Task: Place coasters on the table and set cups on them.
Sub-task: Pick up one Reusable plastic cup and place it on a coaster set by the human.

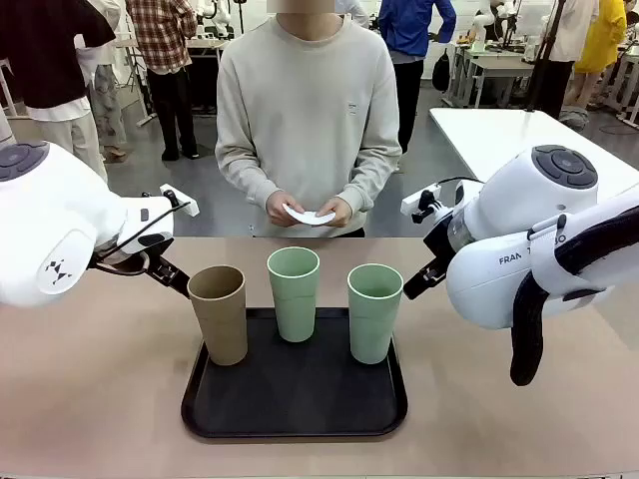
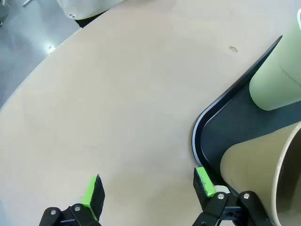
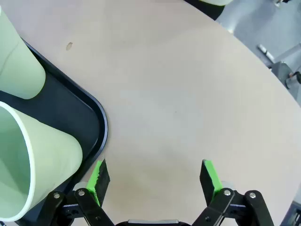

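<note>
A broad beige desk (image 1: 100,399) with rounded corners runs across the front view, and a person (image 1: 308,110) in a pale sweatshirt stands at its far side. My two white arms come in low from either side.

A black rectangular tray (image 1: 300,404) lies mid-desk. Three tall cups stand upright on it in a row, apart from one another: a tan-brown cup (image 1: 220,314) toward my left, then two mint green cups, one in the middle (image 1: 294,294) and one toward my right (image 1: 374,311).

My left claw (image 2: 148,188) is spread wide and pinches nothing. It hangs over bare desk, with one green pad just beside the tray's rounded corner, close to the tan-brown cup.

My right claw (image 3: 154,179) is likewise spread and empty (over bare desk, by the tray's other far corner), with a mint green cup close at its side.

The coasters (image 1: 308,216) are off the desk: a thin white sliver held between the person's hands (image 1: 283,208) at waist height. I cannot count them.
</note>
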